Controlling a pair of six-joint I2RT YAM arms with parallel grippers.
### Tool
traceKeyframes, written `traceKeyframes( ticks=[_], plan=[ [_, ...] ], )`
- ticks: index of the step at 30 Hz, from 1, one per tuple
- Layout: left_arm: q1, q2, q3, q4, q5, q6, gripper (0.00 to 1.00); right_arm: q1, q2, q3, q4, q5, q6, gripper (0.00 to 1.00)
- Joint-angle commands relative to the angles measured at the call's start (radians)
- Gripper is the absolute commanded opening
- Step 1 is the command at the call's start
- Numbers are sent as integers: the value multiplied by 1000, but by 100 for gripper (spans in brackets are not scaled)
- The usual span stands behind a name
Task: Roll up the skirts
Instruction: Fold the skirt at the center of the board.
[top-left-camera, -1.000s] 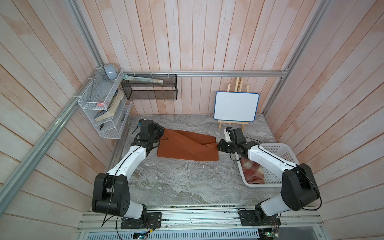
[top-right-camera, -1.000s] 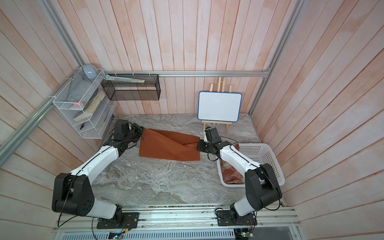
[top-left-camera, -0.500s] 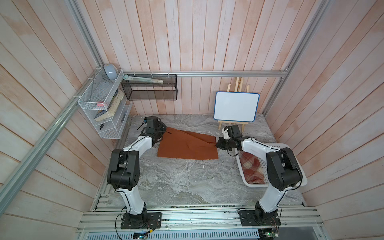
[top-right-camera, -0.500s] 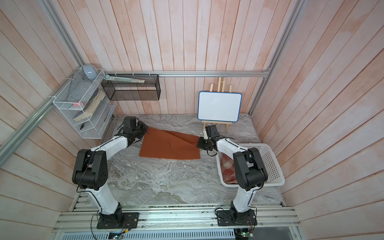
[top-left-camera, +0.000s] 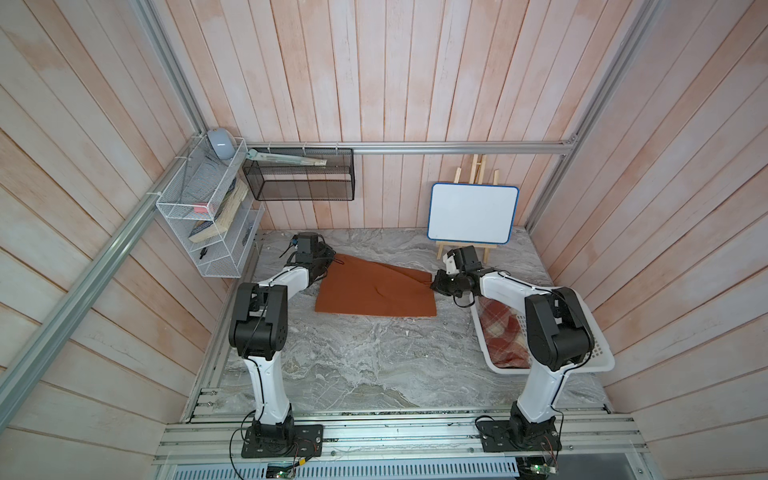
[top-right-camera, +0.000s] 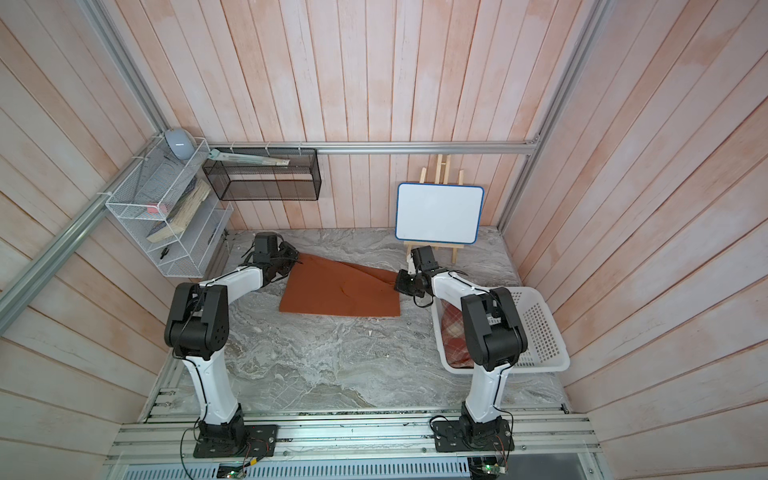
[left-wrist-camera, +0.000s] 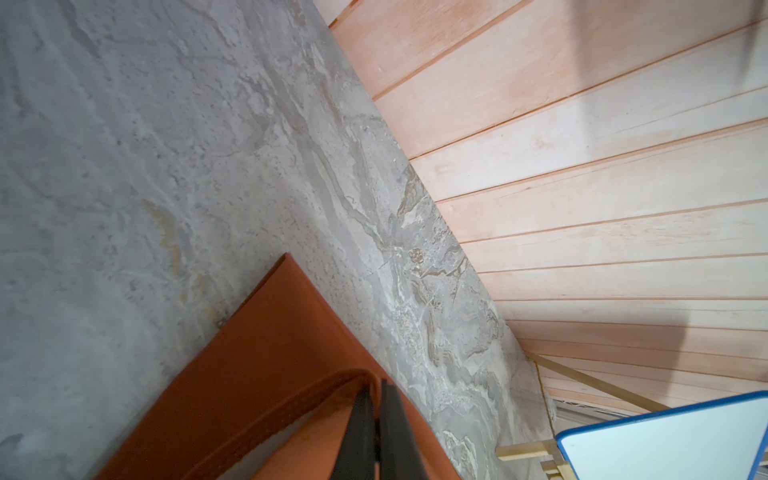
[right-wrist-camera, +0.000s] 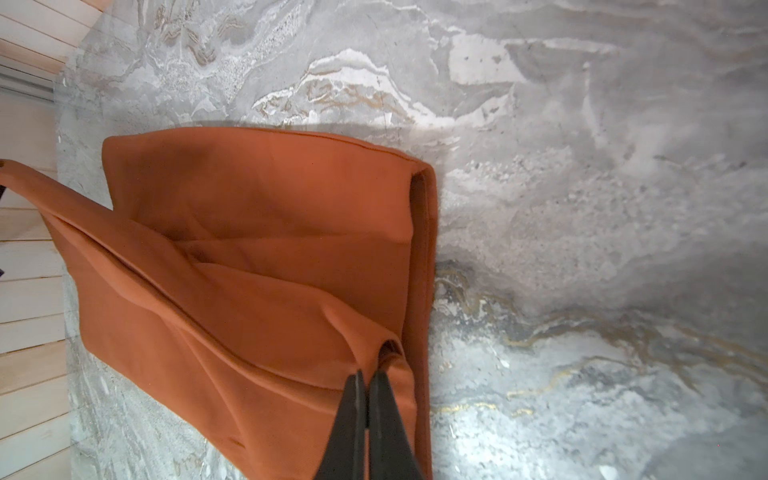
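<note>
while each arm reaches to the far side of the grey marbled desk (top-left-camera: 374, 365), the step in hand looks like laying the cloth flat before the first roll: the left pincer (top-left-camera: 329, 261) is clamped tight on one far corner of the plain rust-orange trapezoid cloth skirt (top-left-camera: 374, 293), and the right pincer (top-left-camera: 434, 284) is clamped tight on the opposite far corner, so the cloth stretches between the two pincers. seen from the left wrist, the dark fingers (left-wrist-camera: 359, 415) meet with a stitched band of the cloth nipped between them; seen from the right wrist, the right pincer (right-wrist-camera: 365, 376) bunches a small fold of the cloth's edge, and diagonal creases run away from it across the cloth. the held edge seems lifted a little off the desk, while the edge nearer the arm bases lies flat. the red-and-cream plaid woolly skirt (top-left-camera: 500, 328) is crumpled inside the white perforated plastic basket (top-left-camera: 604, 362), behind the right pincer beside that arm's elbow, so i judge the task barely begun. the next move calls for both pincers to lower the gripped edge to the desk and open, letting the cloth lie flat so the first turn comes out straight, not skewed.
</note>
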Motion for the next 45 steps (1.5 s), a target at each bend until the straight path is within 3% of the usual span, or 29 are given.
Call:
traceKeyframes(
  ticks=[1, 4, 7, 8, 10, 12, 14, 15, 17, 19, 25, 28, 30, 31, 32, 35, 40, 45],
  plan=[
    [9, 19, 26, 63, 21, 11, 0, -18, 29, 31, 16, -14, -10, 2],
    [9, 39, 50, 56, 13, 15, 0, -24, 36, 35, 34, -22, -10, 10],
    [12, 57, 45, 110, 28, 3, 0, -25, 18, 23, 83, -19, 3, 33],
    [15, 66, 43, 140, 44, -3, 0, -25, 4, 7, 117, -14, 10, 36],
    [20, 75, 36, 192, 64, -14, 12, -25, -33, -23, 169, -5, 23, 42],
    [28, 75, 9, 264, 76, -23, 9, -22, -66, -51, 192, 16, 25, 43],
    [33, 73, -5, 349, 96, -19, 33, -16, -86, -53, 175, 33, 7, 43],
    [36, 79, 17, 344, 116, -7, 37, -10, -92, -51, 169, 46, -3, 44],
    [44, 85, 10, 397, 155, -6, 29, 6, -114, -58, 172, 82, -26, 44],
    [54, 72, -12, 439, 169, -11, 34, 17, -128, -56, 164, 94, -47, 43],
    [84, 22, -45, 387, 248, -22, 29, 59, -99, -26, 94, 144, -100, 45],
    [68, -56, -205, 457, 272, -81, 29, 73, -29, 50, 43, 170, -152, 40],
    [50, -117, -331, 516, 283, -107, 28, 84, 38, 129, -7, 191, -184, 21],
    [39, -150, -396, 528, 285, -131, 23, 91, 69, 168, -30, 188, -202, 6],
    [29, -181, -452, 550, 289, -145, 19, 101, 91, 189, -26, 203, -211, 0],
    [-8, -256, -579, 544, 261, -152, 0, 124, 169, 264, -22, 209, -226, 0],
    [-35, -285, -646, 534, 240, -122, 0, 145, 314, 413, -69, 204, -252, 0],
    [-31, -259, -585, 501, 223, -109, 0, 191, 357, 438, -46, 181, -254, 0]
  ],
)
